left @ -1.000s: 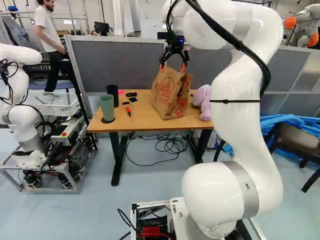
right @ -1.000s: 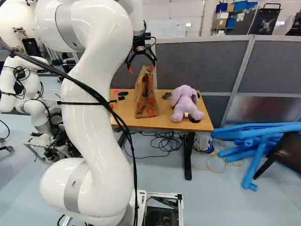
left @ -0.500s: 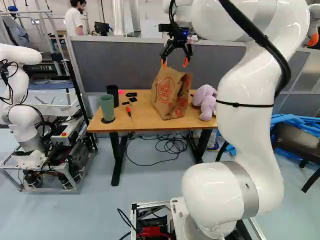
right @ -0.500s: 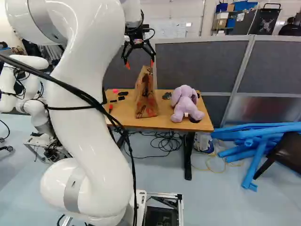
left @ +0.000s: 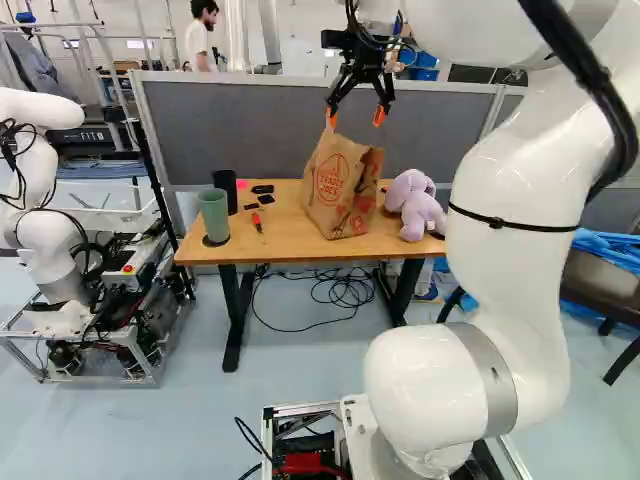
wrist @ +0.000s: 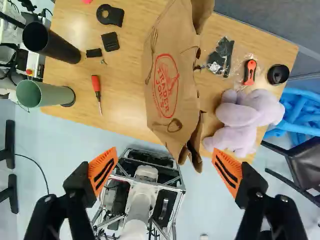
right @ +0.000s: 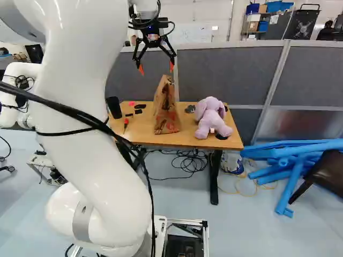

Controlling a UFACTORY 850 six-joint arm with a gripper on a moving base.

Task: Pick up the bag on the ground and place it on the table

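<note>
Bag [left: 342,190] of brown paper stands on the wood table [left: 280,245], with its top up. A red oval mark with red words is on its side. Over it is the gripper [left: 355,117], with its two fingers spread wide, not squeezing the bag.

Left of the bag are a green cup [left: 213,215], a black cup [left: 226,190] just behind it, a red screwdriver [wrist: 95,83] and little black bits [wrist: 110,15]. Right of the bag sits a purple stuffed toy [right: 211,118]. On its far side are an orange cutter [wrist: 250,71] and a round black thing [wrist: 278,74]. Under the table lie tangled black cords [left: 345,290]. A gray wall [left: 240,130] stands behind the table.
</note>
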